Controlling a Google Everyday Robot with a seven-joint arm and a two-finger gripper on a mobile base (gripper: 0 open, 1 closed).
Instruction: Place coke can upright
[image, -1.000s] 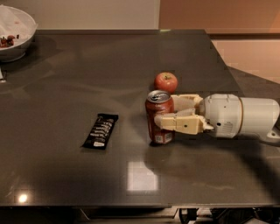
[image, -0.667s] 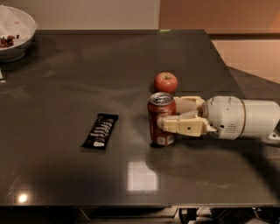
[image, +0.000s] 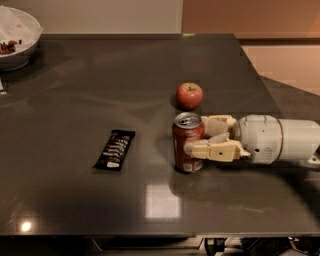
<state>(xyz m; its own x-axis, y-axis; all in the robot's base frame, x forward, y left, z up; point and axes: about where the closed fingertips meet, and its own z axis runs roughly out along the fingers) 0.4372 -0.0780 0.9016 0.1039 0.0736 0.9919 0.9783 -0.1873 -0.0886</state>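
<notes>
The coke can (image: 187, 150) is red with a silver top and stands upright on the dark table (image: 75, 200), just in front of a red apple (image: 189, 95). My gripper (image: 196, 135) reaches in from the right, level with the can. Its near finger (image: 210, 150) lies across the can's front right side. Its far finger (image: 218, 122) runs behind the can. The jaws are opening around the can's body. The white wrist housing (image: 270, 139) sits to the right of the can.
A black snack bar (image: 115, 149) lies to the left of the can. A white bowl (image: 17, 42) holding some food stands at the far left corner. The table's right edge runs close behind the arm.
The gripper and the can have shifted slightly right and toward the table's front. The can has come down a little and stands on the table.
</notes>
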